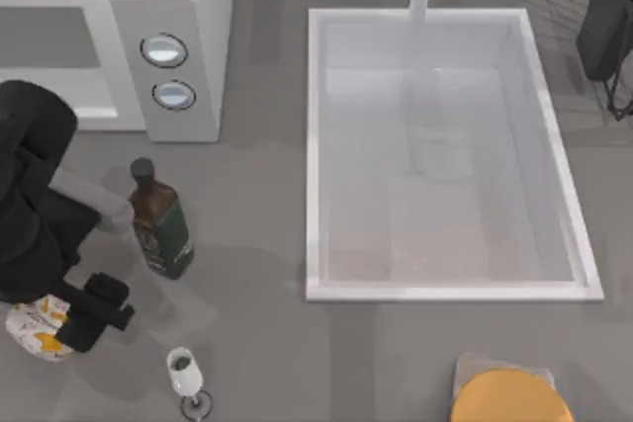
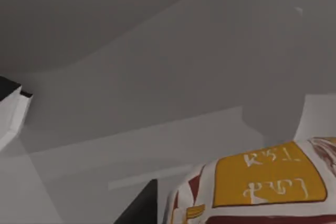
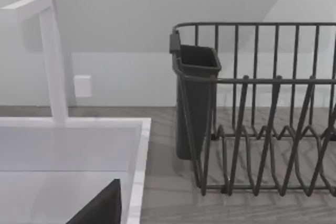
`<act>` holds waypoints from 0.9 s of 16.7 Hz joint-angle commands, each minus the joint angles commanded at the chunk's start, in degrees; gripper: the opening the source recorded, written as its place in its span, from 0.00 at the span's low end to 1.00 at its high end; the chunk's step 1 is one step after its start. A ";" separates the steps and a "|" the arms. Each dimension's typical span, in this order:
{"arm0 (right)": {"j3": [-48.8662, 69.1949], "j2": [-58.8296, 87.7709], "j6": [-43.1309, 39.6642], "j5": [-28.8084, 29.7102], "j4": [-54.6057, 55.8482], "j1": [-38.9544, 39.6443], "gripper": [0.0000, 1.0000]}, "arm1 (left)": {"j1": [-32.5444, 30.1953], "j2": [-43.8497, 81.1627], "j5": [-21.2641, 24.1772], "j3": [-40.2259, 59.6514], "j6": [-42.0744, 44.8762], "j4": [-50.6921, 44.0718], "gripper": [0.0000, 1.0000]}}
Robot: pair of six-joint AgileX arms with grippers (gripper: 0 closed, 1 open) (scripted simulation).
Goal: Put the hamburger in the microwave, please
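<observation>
A: Report the left claw and the hamburger.

B: The left claw is at 8 o'clock on the surface, directly over the hamburger near the left edge. In the left wrist view the wrapped hamburger sits close against the camera. Whether the fingers are spread or pinching the hamburger cannot be told; the arm covers the contact.

A: How should the step be done?

B: By my judgement, confirm a firm hold across the bun's width, lift straight up, then carry toward 10 o'clock to the microwave. Keep the path left of the dark bottle, which stands just beside the arm, and above the wine glass at 7 o'clock.

A: Containers?

B: The microwave cavity faces the surface and looks unoccupied. The sink at centre holds nothing visible. At 5 o'clock an orange disc rests on a grey slab. The right claw is out of the top view, facing the dish rack; its fingers cannot be told.
</observation>
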 joint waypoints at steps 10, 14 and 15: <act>0.00 0.00 0.00 0.00 0.00 0.00 1.00 | -4.24 -6.62 1.28 7.48 0.35 -16.21 0.00; 0.00 0.00 0.00 0.00 0.00 0.00 1.00 | -3.44 -6.10 1.14 7.39 0.30 -15.44 0.00; 0.00 0.00 0.00 0.00 0.00 0.00 1.00 | -2.38 -5.56 1.07 7.57 0.05 -14.23 0.00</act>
